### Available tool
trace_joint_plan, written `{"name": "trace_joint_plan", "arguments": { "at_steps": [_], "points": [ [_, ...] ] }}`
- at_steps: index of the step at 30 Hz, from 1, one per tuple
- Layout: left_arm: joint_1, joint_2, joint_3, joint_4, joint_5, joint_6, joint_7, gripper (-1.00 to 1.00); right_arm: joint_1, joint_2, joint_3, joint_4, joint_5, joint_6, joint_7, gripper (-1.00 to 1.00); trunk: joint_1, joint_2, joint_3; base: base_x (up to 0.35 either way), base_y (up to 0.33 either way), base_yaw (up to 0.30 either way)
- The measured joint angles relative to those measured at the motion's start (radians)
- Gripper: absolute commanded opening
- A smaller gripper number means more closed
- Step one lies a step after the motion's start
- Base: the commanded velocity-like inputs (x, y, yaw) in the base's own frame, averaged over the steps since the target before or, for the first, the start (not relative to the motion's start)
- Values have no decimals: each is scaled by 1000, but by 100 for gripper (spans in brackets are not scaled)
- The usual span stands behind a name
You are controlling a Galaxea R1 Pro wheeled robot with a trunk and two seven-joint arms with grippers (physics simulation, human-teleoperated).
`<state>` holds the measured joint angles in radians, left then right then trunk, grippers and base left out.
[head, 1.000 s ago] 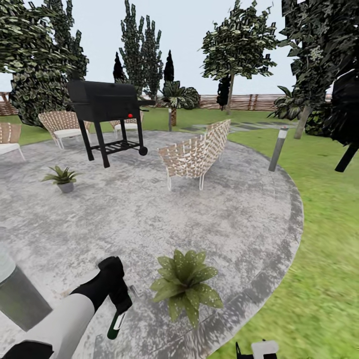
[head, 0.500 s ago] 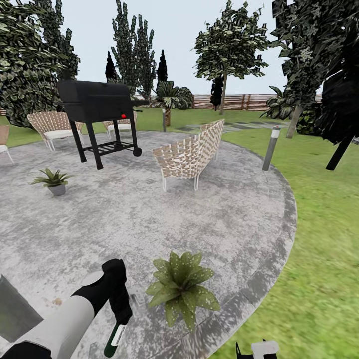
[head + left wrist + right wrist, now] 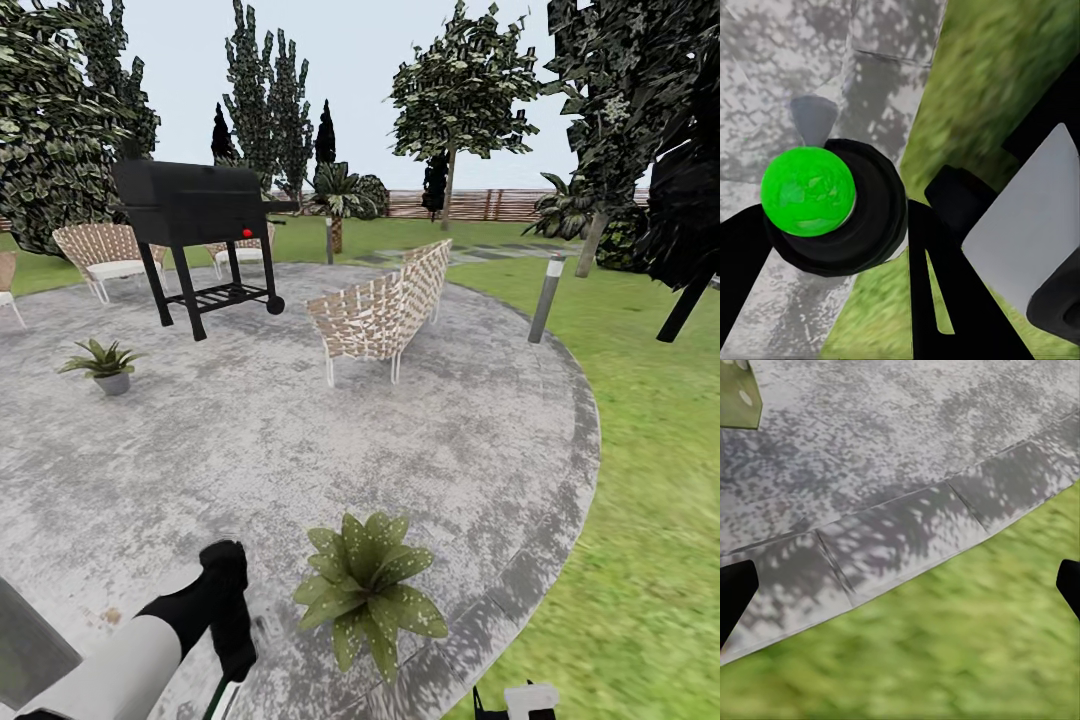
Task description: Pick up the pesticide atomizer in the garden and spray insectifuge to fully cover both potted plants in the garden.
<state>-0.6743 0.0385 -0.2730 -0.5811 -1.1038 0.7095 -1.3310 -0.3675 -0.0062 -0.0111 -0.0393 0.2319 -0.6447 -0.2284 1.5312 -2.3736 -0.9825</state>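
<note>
A round, mottled grey stone patio (image 3: 250, 440) spreads across the green lawn (image 3: 650, 480) of the garden, with tall dark trees and a brown slatted wooden fence (image 3: 470, 204) behind. On the stone stand a black grill on legs (image 3: 195, 235) and a woven wicker seat (image 3: 385, 310) near the middle.

Two small potted plants sit well apart: the near potted plant (image 3: 368, 590), a rosette of broad pointed green leaves, lies close to the patio's edge, and the far potted plant in its little grey pot (image 3: 103, 365) sits towards the grill.

The left gripper (image 3: 232, 640), black on a white arm, hangs just beside the near rosette, clamped around the slim dark-green pesticide atomizer (image 3: 218, 700), which pokes out below it. Its wrist camera looks down on the bottle's bright green end (image 3: 808, 191) seated between the dark fingers (image 3: 937, 292).

The right gripper (image 3: 900, 585) hovers over the patio's rim, fingertips (image 3: 733, 592) spread wide with nothing between them.
</note>
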Motion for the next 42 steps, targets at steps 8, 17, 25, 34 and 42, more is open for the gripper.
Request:
{"name": "trace_joint_plan", "arguments": {
  "at_steps": [8,17,25,34,42],
  "points": [
    [-14,-13,2,-19,3,2,-9,-100,0,0,-1,0,0,0,0,100,0,0,0,0,0,0],
    [-49,-2,-1,-39,1,-3,-65,-100,0,0,0,0,0,0,0,100,0,0,0,0,0,-10],
    [-34,12,11,-38,6,-1,-13,-100,0,0,0,0,0,0,0,100,0,0,0,0,0,-261],
    [-33,12,9,-36,3,0,-7,-100,0,0,0,0,0,0,0,100,0,0,0,-89,111,-132],
    [-29,7,6,-22,6,0,-5,-100,0,0,0,0,0,-2,0,100,0,0,0,-12,17,-71]
  ]
}}
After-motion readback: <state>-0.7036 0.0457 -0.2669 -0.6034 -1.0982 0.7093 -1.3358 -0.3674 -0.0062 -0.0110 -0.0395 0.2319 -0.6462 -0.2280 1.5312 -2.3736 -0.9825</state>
